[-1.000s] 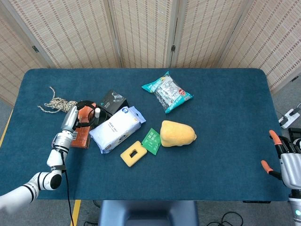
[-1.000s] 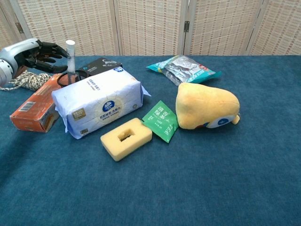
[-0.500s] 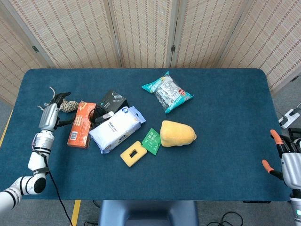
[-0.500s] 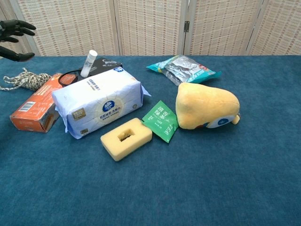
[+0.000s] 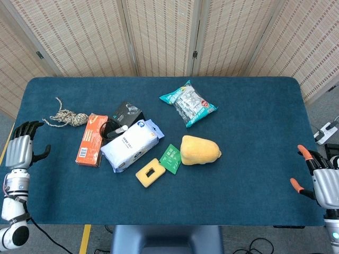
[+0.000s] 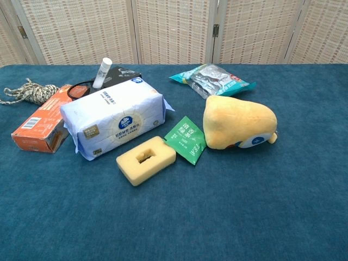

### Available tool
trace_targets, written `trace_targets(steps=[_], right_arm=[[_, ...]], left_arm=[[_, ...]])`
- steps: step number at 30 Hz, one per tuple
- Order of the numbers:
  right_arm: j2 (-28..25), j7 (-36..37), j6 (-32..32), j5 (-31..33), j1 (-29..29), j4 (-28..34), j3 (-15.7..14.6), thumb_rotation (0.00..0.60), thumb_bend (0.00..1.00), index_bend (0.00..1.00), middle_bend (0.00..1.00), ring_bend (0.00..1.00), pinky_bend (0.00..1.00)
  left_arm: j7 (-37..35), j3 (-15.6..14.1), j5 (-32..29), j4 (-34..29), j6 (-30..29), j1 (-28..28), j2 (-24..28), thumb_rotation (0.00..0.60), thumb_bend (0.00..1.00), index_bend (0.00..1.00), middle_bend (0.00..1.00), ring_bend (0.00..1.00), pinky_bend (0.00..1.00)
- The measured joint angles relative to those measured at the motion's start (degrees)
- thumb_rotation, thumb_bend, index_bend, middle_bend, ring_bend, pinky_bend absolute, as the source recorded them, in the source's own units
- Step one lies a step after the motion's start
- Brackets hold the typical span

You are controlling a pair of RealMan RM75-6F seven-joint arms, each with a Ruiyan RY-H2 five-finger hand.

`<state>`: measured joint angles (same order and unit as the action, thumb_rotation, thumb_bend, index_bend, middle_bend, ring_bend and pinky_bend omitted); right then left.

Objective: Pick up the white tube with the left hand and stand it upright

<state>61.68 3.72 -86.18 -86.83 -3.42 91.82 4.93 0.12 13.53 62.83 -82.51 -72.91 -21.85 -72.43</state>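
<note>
Blue cloth covers our table [image 5: 254, 159]. White tube [image 6: 101, 73] leans tilted behind the tissue pack [image 6: 111, 115]; our left hand [image 5: 22, 150], empty and spread, should regrip it low and set it vertical.

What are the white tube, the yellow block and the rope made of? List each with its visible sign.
White tube: likely smooth plastic, even matte white.
Yellow block: probably foam sponge, porous surface, soft rounded edges.
Rope: twisted fibre, maybe cotton or jute, with mottled strands.
</note>
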Motion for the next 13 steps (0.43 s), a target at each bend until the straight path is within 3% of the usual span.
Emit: trace_targets(steps=[6, 13], right_arm=[[-0.1, 0.9, 0.8, -1.0, -0.6, 0.4, -0.5, 0.6, 0.19, 0.1, 0.23, 0.16, 0.27], [1.0, 0.1, 0.1, -1.9, -0.6, 0.5, -1.0, 0.6, 0.19, 0.11, 0.23, 0.16, 0.27]], left_arm=[[0.3, -4.5, 6.7, -7.0, -7.9, 6.1, 3.6, 0.6, 0.4, 0.25, 0.19, 0.1, 0.12], [0.4, -9.0, 14.3, -10.6, -14.1, 11.3, 4.9, 0.6, 0.4, 0.25, 0.19, 0.1, 0.12]])
